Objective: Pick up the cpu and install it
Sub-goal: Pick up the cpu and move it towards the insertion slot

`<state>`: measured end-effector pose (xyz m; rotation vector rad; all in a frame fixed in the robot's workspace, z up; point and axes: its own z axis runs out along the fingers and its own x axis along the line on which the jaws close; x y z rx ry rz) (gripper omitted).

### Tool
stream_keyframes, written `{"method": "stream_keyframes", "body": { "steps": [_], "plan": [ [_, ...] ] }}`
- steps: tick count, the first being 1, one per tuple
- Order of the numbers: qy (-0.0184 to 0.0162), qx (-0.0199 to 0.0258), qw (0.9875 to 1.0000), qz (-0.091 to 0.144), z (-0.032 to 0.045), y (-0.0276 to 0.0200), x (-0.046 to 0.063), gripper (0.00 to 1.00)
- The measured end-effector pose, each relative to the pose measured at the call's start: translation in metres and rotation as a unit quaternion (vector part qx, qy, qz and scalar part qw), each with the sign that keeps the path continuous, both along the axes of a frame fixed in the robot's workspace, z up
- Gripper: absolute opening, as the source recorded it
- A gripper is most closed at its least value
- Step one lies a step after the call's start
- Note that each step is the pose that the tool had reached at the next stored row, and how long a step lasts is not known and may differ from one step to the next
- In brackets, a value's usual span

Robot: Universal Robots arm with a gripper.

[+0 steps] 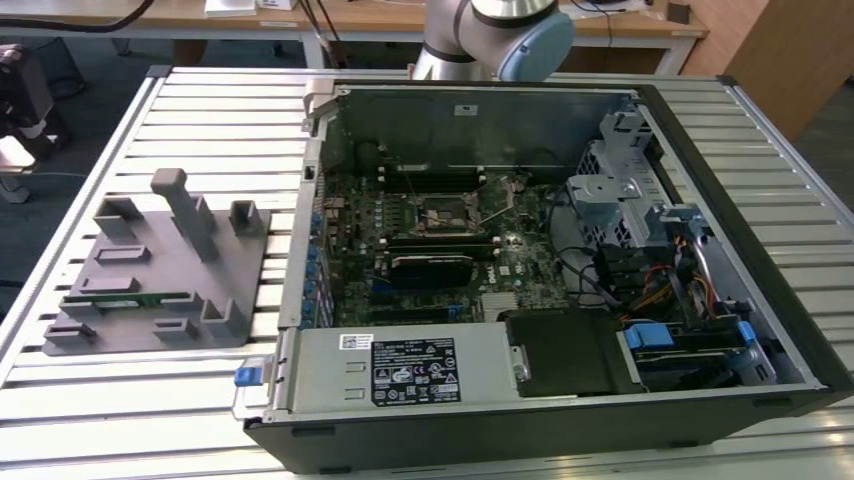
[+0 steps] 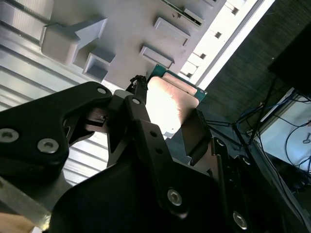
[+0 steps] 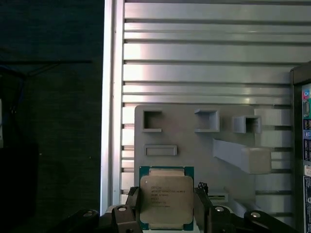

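While your end effector [image 3: 167, 201] pinches the cpu [image 3: 166, 194] by two opposite edges, clear above the grey holder [image 3: 194, 145] on the counter [image 3: 204, 48], hold it level and squeeze gently, since thin edges could slip.

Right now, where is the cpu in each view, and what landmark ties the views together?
First wrist view: the cpu is held in the gripper, with the grey tray behind it.
Second wrist view: cpu in the gripper, grey tray behind.
Exterior view: the shared landmark, the grey tray, lies on the slatted table at the exterior view's left.
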<state>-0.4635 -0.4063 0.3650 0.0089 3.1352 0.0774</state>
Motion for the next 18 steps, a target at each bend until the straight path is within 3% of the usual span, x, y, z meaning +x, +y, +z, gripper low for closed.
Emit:
{"method": "stream_keyframes", "body": {
  "steps": [14, 18],
  "plan": [
    [0.0, 0.0, 1.0, 0.0, 0.0293, 0.0034, 0.0, 0.53],
    [-0.0001, 0.0001, 1.0, 0.0, 0.0331, 0.0035, 0.001, 0.53]
  ]
}}
